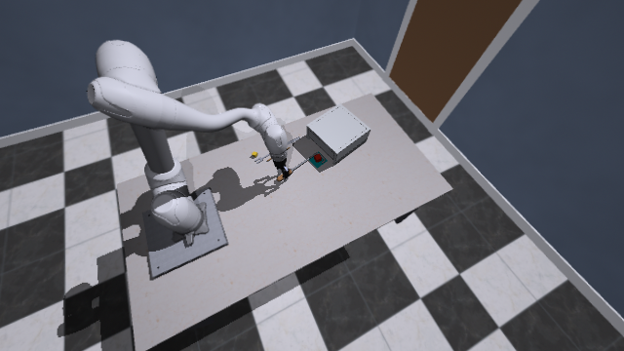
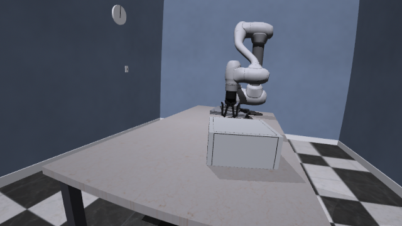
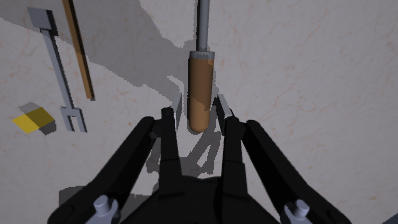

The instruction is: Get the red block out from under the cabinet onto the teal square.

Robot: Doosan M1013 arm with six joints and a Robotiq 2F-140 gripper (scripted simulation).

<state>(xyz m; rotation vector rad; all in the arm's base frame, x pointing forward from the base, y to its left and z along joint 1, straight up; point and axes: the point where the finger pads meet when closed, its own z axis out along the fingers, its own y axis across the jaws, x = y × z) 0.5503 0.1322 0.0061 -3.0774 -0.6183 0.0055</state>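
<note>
The red block (image 1: 318,157) sits on the teal square (image 1: 320,164) just in front of the grey cabinet (image 1: 337,131) (image 2: 243,147). A long tool with a brown handle (image 3: 200,85) (image 1: 281,177) and a grey rod lies on the table, its rod pointing toward the block. My gripper (image 3: 199,101) (image 1: 282,175) (image 2: 230,115) hangs low over the handle's end. Its fingers stand open on either side of the handle, with a gap on each side. In the exterior view the cabinet hides the block and the square.
A grey forked tool (image 3: 60,75) (image 1: 263,158) and a thin brown stick (image 3: 79,50) lie to the left of my gripper, with a small yellow block (image 3: 32,120) (image 1: 253,154) beside them. The arm's base plate (image 1: 161,253) is at the table's left end.
</note>
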